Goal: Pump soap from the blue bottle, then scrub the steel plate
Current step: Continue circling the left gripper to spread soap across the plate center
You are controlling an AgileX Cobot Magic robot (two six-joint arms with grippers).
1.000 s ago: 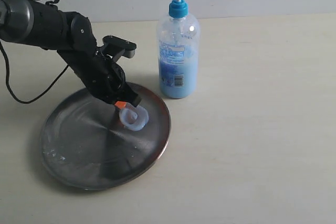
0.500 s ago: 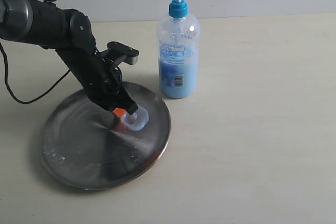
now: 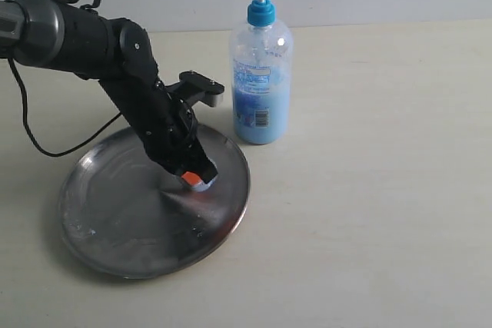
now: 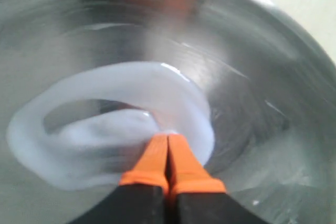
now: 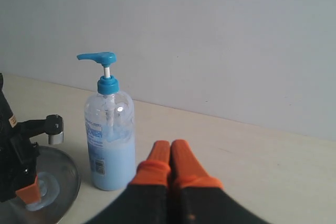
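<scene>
The steel plate (image 3: pixel 115 220) lies at the front left of the table. A pale blue smear of soap (image 4: pixel 173 98) curls in a ring on its right part, also seen as soap (image 3: pixel 204 183) and soap (image 5: pixel 44 190). My left gripper (image 3: pixel 192 178) is shut, its orange tips pressed down into the smear, as the left gripper (image 4: pixel 168 137) shows up close. The blue bottle (image 3: pixel 260 74) stands upright just right of the plate. My right gripper (image 5: pixel 170 148) is shut on nothing, off to the side of the blue bottle (image 5: pixel 109 135), and is out of the exterior view.
A black cable (image 3: pixel 31 132) loops from the left arm over the table behind the plate. A pale wall (image 5: pixel 210 35) runs along the table's far edge. Bare beige tabletop (image 3: pixel 384 190) spreads to the right of the bottle.
My left gripper has slid right and forward across the plate, dragging through the soap. The ring of soap is now partly hidden under its tips. The bottle has not moved.
</scene>
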